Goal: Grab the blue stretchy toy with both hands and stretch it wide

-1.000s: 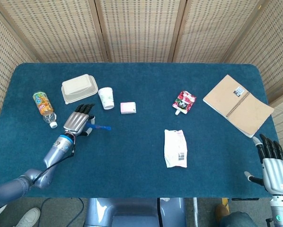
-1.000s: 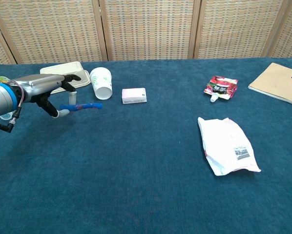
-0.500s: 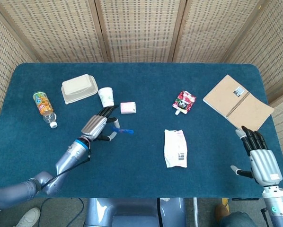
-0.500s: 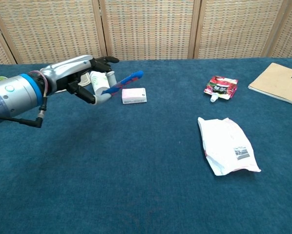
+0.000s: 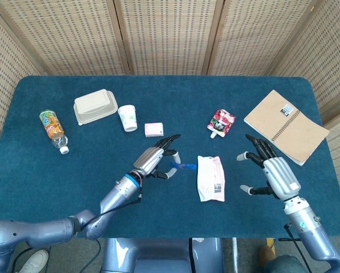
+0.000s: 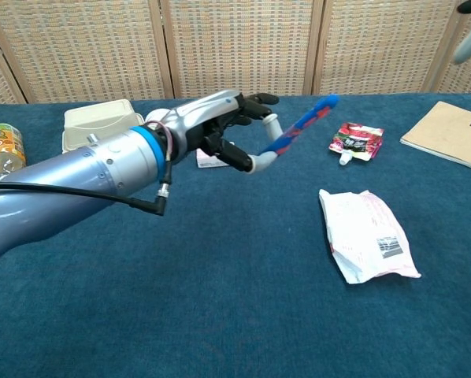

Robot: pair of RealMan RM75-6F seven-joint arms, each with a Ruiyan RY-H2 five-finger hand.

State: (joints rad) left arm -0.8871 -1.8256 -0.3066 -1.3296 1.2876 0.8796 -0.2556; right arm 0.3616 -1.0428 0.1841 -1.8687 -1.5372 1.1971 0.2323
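left hand above the middle of the blue surface, pinching one end of the blue stretchy toy; the toy juts up and to the right, clear of the cloth, just left of the white packet. right hand raised right of the packet, fingers spread, holding nothing, well apart from the toy. red pouch and notebook lie beyond; paper cup, lidded box and bottle at far left.

Your left hand holds the toy left of the packet; your right hand lies right of it.
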